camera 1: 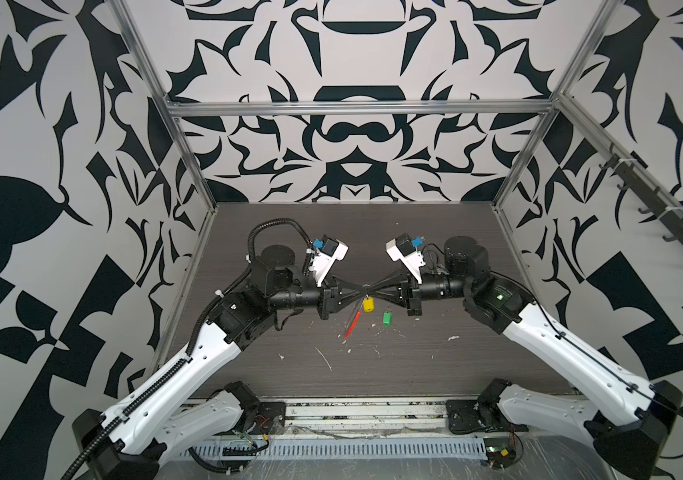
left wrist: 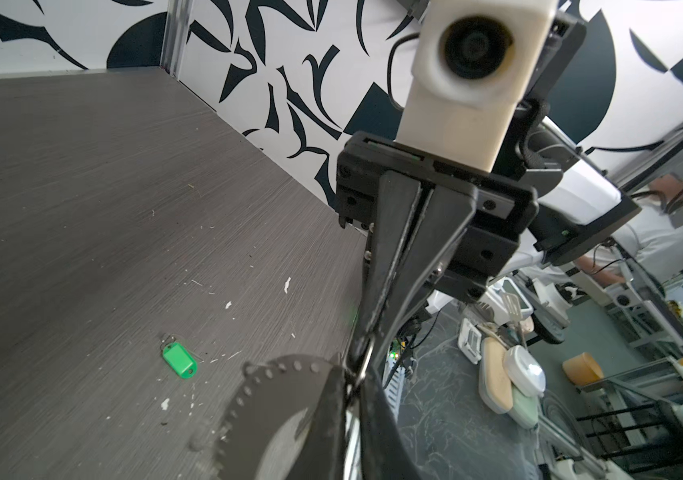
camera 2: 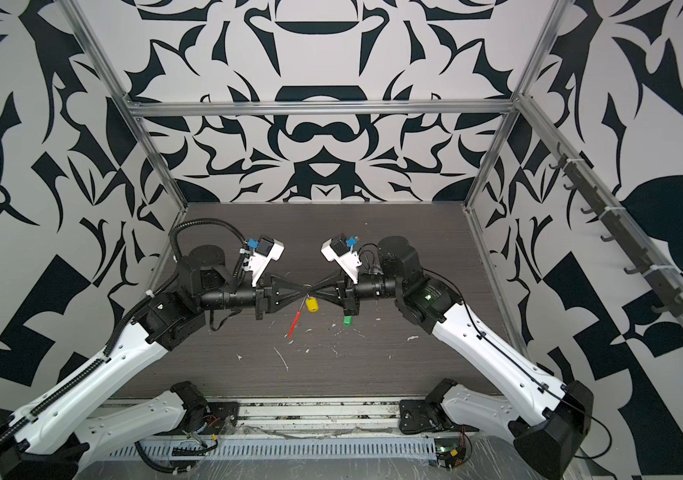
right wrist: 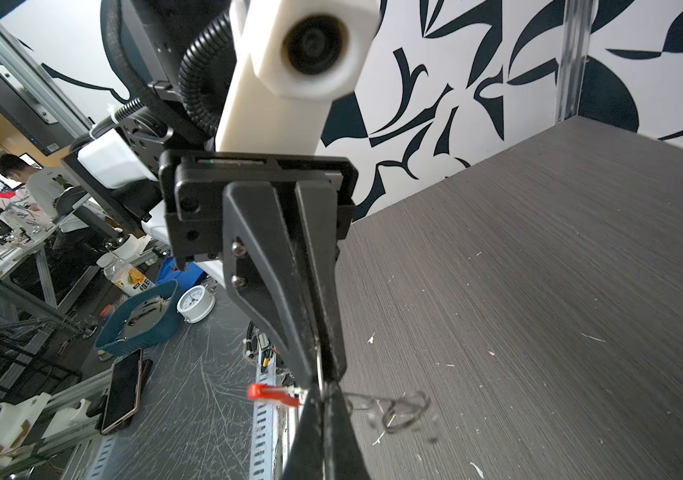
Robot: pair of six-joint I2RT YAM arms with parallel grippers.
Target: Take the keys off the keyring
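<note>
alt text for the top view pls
The left gripper and right gripper meet tip to tip above the table, the left still closing, the right shut on the keyring, with the yellow key and red-ended strip hanging from it. The green key lies loose on the table.

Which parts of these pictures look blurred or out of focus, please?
Right wrist view: the ring is smeared, though the table grain is sharp; left wrist view: the strip near the lens is soft, the green key crisp; both top views: slightly soft.
</note>
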